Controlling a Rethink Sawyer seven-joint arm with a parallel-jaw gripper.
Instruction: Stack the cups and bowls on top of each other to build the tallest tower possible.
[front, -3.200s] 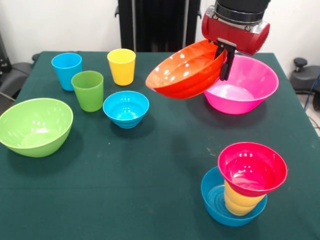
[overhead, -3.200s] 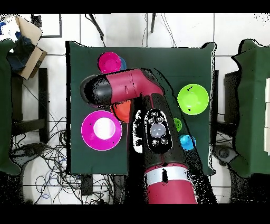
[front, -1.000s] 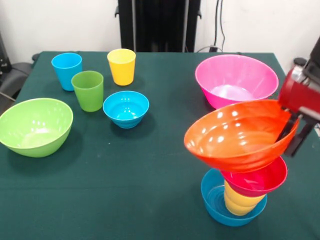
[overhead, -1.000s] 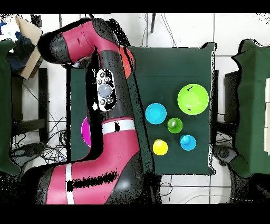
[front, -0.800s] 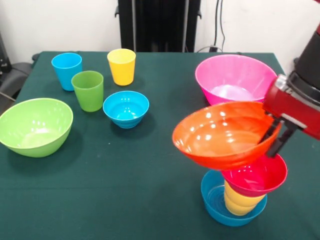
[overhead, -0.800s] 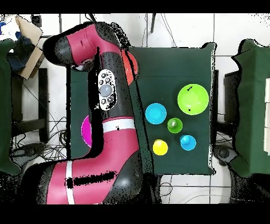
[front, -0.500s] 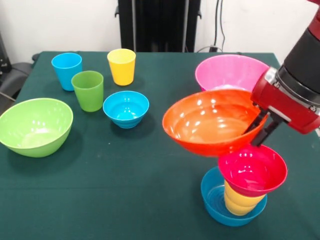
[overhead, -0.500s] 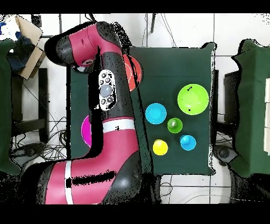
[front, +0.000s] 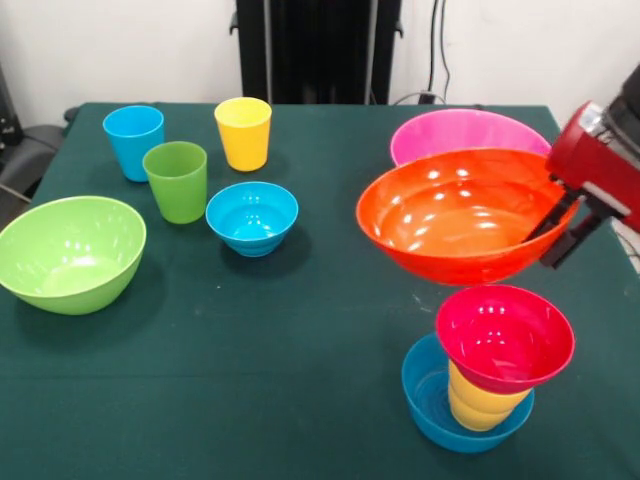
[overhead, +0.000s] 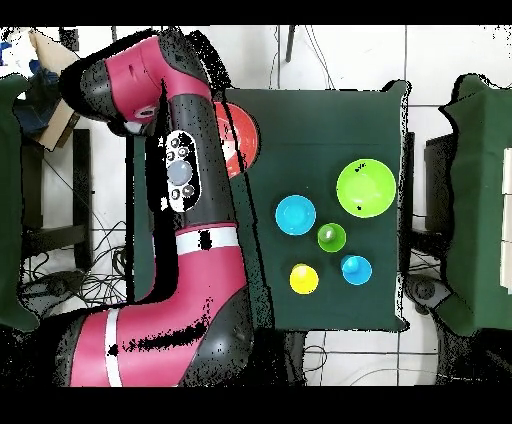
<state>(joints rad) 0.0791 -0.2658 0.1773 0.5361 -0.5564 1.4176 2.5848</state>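
Green table (front: 300, 330): jaws pinch orange bowl (front: 460, 215) rim, bowl raised above red bowl (front: 505, 335)

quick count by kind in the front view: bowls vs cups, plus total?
Bowls: 6 (orange, pink, lime green, red, two blue)
Cups: 4 (light blue, green, yellow, yellow-orange)
Total: 10
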